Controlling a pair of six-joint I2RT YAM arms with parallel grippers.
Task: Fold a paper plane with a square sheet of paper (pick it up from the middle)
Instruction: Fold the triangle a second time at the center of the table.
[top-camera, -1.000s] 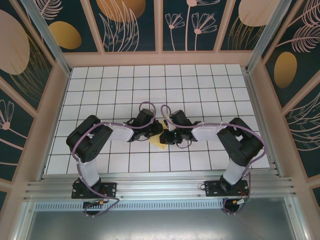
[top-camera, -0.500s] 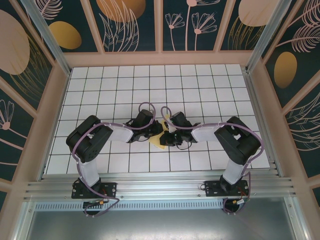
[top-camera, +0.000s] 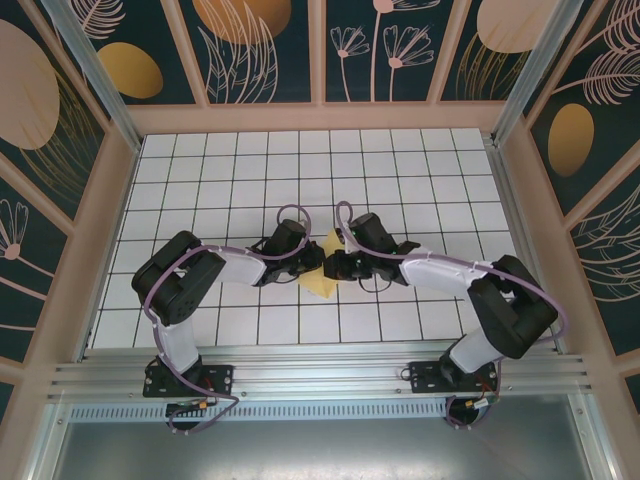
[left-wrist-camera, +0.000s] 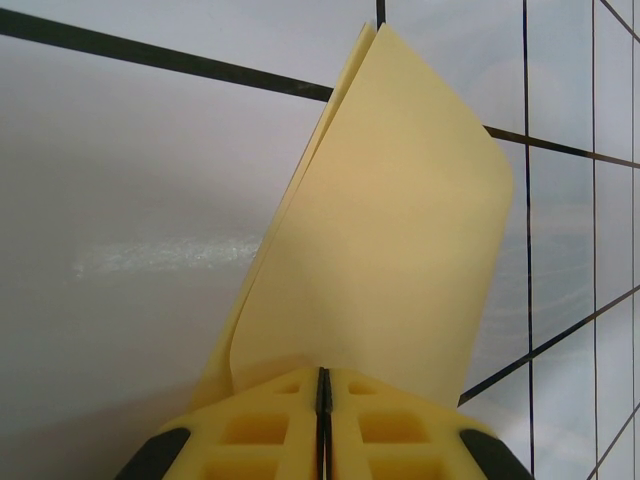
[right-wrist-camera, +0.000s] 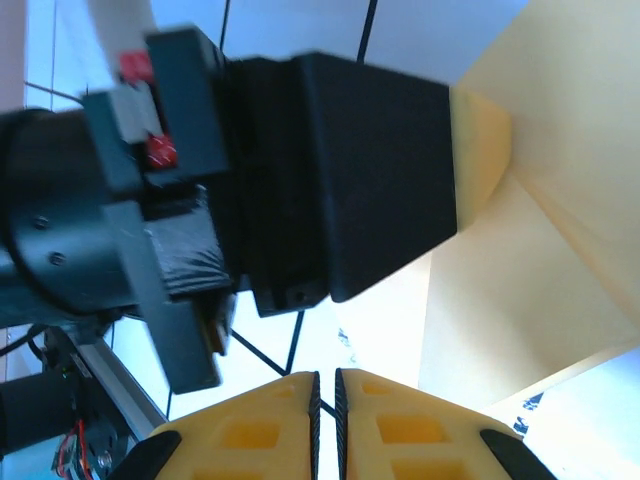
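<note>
The square sheet of paper (top-camera: 322, 284) is pale yellow and folded over on itself, lying at the middle of the table between the two grippers. My left gripper (top-camera: 314, 263) is shut on its near edge. In the left wrist view the doubled sheet (left-wrist-camera: 390, 230) rises from the closed left gripper (left-wrist-camera: 322, 372) toward a pointed top. My right gripper (top-camera: 333, 266) faces the left one from the right, almost touching it. In the right wrist view the right gripper (right-wrist-camera: 325, 376) has its pads a hair apart with nothing between them, and the paper (right-wrist-camera: 540, 230) lies beyond, right of the left gripper's black body (right-wrist-camera: 340, 160).
The white grid-tiled table (top-camera: 420, 170) has wooden walls (top-camera: 320, 118) at the back and both sides. An aluminium rail (top-camera: 320, 375) runs along the near edge by the arm bases. The two wrists crowd together at the centre.
The right arm has stretched out, its elbow swinging right and lower, while its gripper stayed beside the left one. More yellow paper now shows above the grippers. The left arm has held still.
</note>
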